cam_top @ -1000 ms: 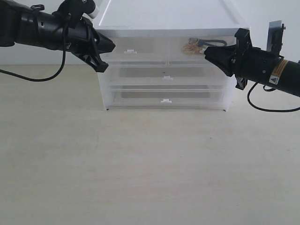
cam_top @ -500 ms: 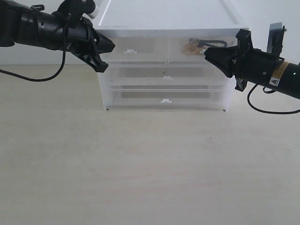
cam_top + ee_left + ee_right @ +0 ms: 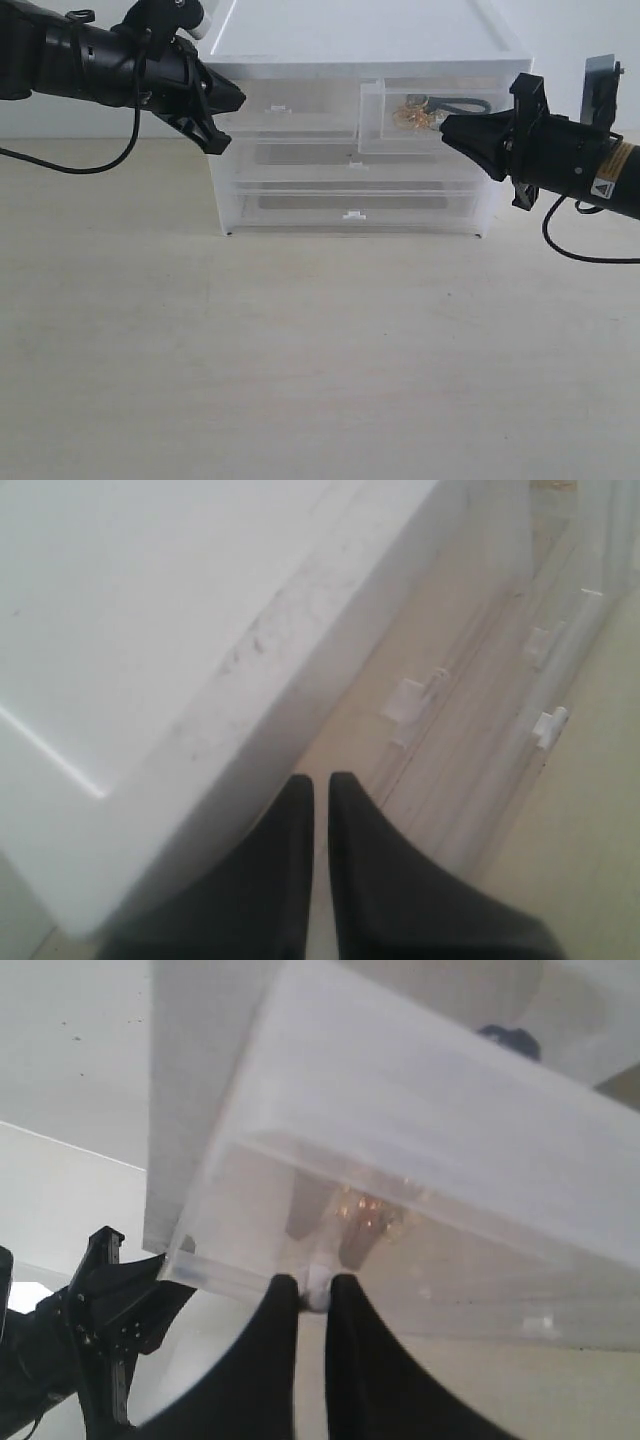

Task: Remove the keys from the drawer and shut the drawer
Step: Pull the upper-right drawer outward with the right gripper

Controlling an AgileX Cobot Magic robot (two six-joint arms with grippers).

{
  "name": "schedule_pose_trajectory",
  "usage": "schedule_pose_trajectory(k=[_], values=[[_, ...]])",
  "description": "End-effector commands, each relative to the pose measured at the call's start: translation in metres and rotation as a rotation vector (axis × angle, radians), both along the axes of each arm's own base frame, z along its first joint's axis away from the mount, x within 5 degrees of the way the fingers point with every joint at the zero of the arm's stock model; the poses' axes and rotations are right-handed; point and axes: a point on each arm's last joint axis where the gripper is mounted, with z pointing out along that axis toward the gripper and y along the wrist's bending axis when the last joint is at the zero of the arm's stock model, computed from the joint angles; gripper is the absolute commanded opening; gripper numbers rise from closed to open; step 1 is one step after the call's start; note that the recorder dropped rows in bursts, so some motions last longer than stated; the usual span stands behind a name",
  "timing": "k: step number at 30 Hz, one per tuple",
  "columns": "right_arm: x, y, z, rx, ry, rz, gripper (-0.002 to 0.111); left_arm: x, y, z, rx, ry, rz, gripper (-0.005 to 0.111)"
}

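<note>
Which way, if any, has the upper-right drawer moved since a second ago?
Yes: the drawer has slid forward, out past the front of the white unit.

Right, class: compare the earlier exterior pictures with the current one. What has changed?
The small clear plastic upper-right drawer slid out of the white unit, the gold-coloured keys riding inside, drawn by the right gripper, jaws shut on its white tab handle. The left gripper and other drawers stayed put.
</note>
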Motion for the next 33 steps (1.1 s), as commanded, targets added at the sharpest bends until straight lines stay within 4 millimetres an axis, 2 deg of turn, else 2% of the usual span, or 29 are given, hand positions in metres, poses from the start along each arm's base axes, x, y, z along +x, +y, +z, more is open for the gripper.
schedule_pose_trajectory(k=[1, 18, 33], values=[[-0.014, 0.000, 0.017, 0.014, -0.072, 0.026, 0.000, 0.005, 0.005, 0.010, -0.010, -0.041, 0.083, 0.004], [-0.057, 0.003, 0.016, -0.033, -0.057, 0.056, 0.000, 0.005, 0.005, 0.010, -0.016, -0.037, 0.087, 0.004], [-0.079, 0.004, 0.018, -0.054, -0.066, 0.059, 0.000, 0.005, 0.005, 0.010, -0.017, -0.036, 0.088, 0.004]])
